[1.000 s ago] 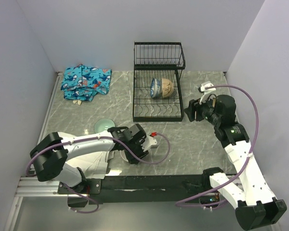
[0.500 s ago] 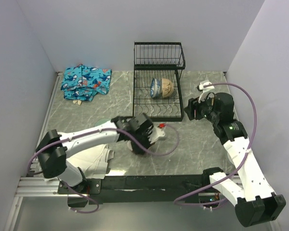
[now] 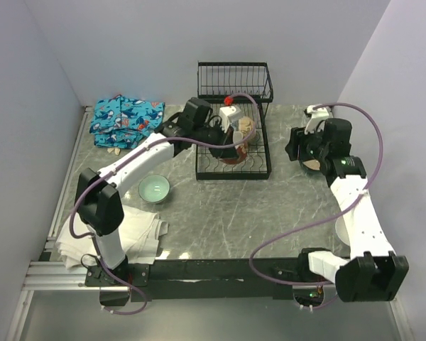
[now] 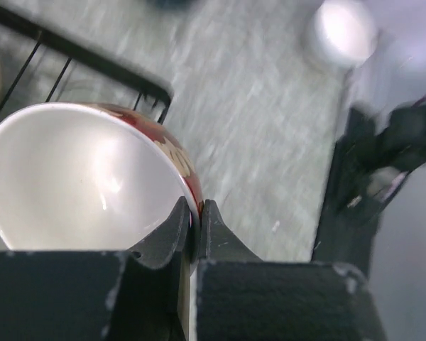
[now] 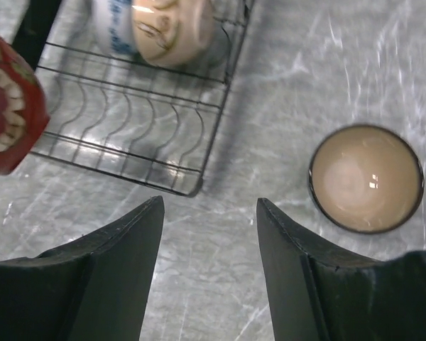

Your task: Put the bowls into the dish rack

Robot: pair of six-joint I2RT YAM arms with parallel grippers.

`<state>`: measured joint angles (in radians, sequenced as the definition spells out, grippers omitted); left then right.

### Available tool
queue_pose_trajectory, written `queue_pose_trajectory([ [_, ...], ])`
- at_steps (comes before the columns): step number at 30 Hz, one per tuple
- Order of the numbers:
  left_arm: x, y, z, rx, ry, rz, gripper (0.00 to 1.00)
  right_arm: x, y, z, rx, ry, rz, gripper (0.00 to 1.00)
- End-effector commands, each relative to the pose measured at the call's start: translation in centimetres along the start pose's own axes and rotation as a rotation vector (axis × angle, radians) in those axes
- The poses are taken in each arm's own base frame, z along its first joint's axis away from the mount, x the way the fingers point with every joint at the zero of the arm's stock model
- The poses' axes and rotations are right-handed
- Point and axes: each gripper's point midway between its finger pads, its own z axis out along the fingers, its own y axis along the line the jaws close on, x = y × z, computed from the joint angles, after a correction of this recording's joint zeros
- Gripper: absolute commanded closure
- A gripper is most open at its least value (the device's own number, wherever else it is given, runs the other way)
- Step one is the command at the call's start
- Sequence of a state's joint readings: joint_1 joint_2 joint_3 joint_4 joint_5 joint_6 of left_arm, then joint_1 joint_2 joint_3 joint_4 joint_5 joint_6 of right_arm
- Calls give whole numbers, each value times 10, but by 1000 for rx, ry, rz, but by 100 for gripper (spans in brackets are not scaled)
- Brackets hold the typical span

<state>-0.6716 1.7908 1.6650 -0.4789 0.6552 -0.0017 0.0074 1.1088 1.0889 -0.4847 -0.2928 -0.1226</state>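
- Red-bottomed bowl (image 4: 78, 177) is pinched at its rim by my left gripper (image 4: 195, 220), just swung from lower centre up over the dish rack (image 3: 260, 168) (slotting remains).
- Right gripper (image 5: 209, 206) is spread near the tan bowl (image 5: 364, 177), right of frame.

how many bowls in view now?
6. In rack: blue-patterned, tan. Red-bottomed in left gripper over rack. Pale green on table. Brown-rimmed by right gripper. White, half hidden behind right arm.
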Motion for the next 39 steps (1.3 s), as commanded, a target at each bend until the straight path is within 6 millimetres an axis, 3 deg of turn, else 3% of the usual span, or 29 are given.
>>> queue_pose_trajectory([
  [1, -66, -46, 1, 280, -294, 67, 99, -13, -21, 0, 52, -11, 52, 36],
  [2, -63, -43, 7, 308, -298, -7, 99, -14, -27, 1, 67, -5, 59, 35],
  [4, -77, -46, 7, 363, -370, -5, 99, -13, -33, 0, 85, 5, 60, 35],
  [6, -69, -41, 12, 411, -382, -118, 99, -11, -36, 0, 92, 19, 58, 35],
  [7, -83, -45, 6, 436, -468, -50, 99, -8, -38, 1, 97, 25, 54, 35],
  [8, -75, -39, 11, 447, -469, -123, 99, -5, -39, 1, 100, 32, 58, 35],
  [10, -87, -33, 8, 468, -561, -128, 99, -2, -41, 1, 104, 42, 80, 35],
  [11, -84, -23, 13, 490, -561, -235, 99, -2, -41, 1, 104, 43, 85, 35],
  [21, -90, 14, 26, 492, -741, -481, 99, 9, -42, 7, 85, 109, 88, 36],
  [28, -83, 23, 43, 436, -746, -590, 99, 12, -41, 16, 66, 123, 112, 36],
  [39, -50, 46, 79, 280, -654, -697, 99, 9, -40, 17, 53, 124, 114, 37],
])
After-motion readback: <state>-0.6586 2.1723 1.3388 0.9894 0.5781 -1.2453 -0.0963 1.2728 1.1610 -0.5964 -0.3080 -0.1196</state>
